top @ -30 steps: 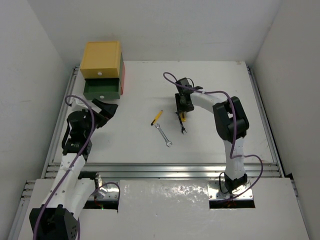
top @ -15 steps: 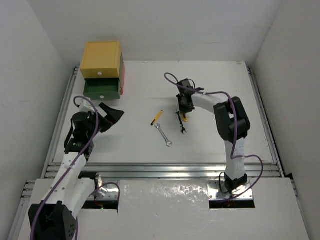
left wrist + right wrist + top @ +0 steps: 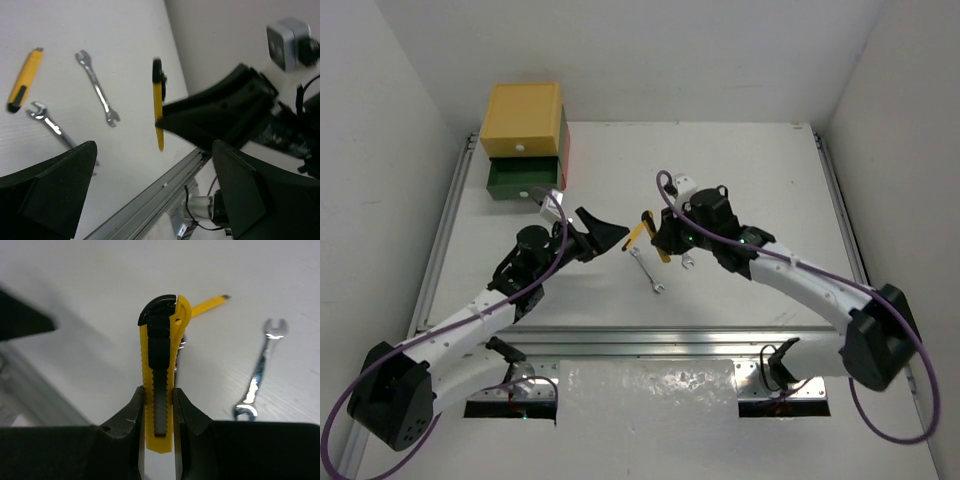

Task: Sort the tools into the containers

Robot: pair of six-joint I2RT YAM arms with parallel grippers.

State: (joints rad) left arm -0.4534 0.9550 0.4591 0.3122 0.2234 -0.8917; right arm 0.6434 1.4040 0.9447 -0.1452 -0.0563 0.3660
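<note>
Found right gripper (image 3: 158, 396) clamped on utility knife (image 3: 159, 360), apparently above table (image 3: 770, 170), and left gripper (image 3: 153, 146) spread wide nearby.

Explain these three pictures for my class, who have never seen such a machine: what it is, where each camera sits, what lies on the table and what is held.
The machine is two robot arms bolted at the near edge of a white table, each ending in a two-finger gripper. The large picture looks down from above and behind them. The other two come from small cameras on the wrists, so each shows its own fingers. The right gripper pinches a yellow-black utility knife in the air above the table. The left gripper is open and empty, pointing towards the knife. On the table lie a silver wrench, a second wrench and a thin yellow tool. At the far left corner a yellow drawer sits stacked on a dark green drawer; the tools are to go into these.
</note>
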